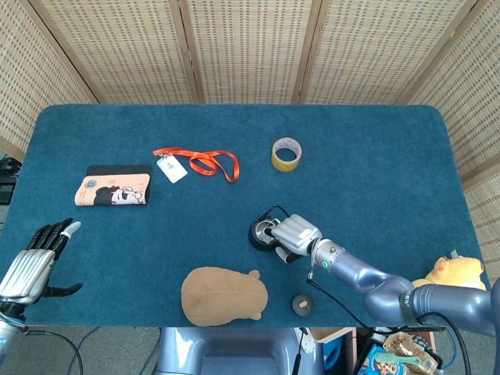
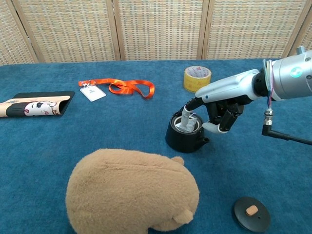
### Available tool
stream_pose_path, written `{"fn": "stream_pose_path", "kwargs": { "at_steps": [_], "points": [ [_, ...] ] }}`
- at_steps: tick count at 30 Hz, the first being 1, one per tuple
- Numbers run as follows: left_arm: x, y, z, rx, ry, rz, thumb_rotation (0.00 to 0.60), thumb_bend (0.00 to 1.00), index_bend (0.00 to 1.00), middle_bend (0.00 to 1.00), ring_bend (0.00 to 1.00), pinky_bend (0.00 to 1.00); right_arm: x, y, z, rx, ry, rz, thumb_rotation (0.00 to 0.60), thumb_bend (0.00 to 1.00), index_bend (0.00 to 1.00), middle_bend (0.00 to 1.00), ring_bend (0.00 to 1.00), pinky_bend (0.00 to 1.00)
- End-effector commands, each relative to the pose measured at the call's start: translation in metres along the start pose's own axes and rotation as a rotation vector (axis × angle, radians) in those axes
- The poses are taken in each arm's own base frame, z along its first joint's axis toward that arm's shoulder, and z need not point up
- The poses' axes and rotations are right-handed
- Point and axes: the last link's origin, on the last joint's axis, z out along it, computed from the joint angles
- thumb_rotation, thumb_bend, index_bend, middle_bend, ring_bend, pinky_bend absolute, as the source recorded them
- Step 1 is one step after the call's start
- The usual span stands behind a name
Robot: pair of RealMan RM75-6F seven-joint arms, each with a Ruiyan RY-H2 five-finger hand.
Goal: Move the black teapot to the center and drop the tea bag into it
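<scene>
Black teapot (image 2: pixel 184 136) mid-table, tea bag (image 2: pixel 185 125) inside; right hand (image 2: pixel 220 113) over it, one finger poked into the opening, grasping nothing. Left hand (image 1: pixel 30 262) released, fingers spread, near the table's (image 1: pixel 375 172) front-left edge.

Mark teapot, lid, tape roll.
teapot (image 2: pixel 181 140), chest view, front of the body
lid (image 2: pixel 251 213), chest view, top near the knob
tape roll (image 1: pixel 286 159), head view, near wall

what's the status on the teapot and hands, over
Right hand over black teapot, one finger poking down into its mouth. Left hand idle and empty at table edge. Tea bag inside pot, lid off nearby. Nothing blocking.
</scene>
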Motion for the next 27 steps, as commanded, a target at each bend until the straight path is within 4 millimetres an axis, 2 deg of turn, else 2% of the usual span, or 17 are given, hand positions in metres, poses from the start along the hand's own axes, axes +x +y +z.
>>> {"fn": "stream_pose_path", "kwargs": {
  "at_steps": [1,20,27],
  "points": [
    [0.000,0.000,0.000,0.000,-0.001,-0.001,0.600,0.10,0.00,0.00,0.00,0.00,0.000,0.000,0.001,-0.004,-0.003,-0.005,0.495,0.78,0.24,1.00,0.98,0.80],
    [-0.001,-0.002,0.000,0.000,-0.010,-0.007,0.600,0.10,0.00,0.00,0.00,0.00,-0.011,0.005,0.015,-0.052,-0.041,-0.072,0.499,0.78,0.23,1.00,0.98,0.80],
    [-0.001,-0.001,0.001,-0.006,-0.012,-0.007,0.600,0.10,0.00,0.00,0.00,0.00,-0.007,0.007,0.010,-0.066,-0.028,-0.064,0.496,0.78,0.23,1.00,0.98,0.80]
  ]
}}
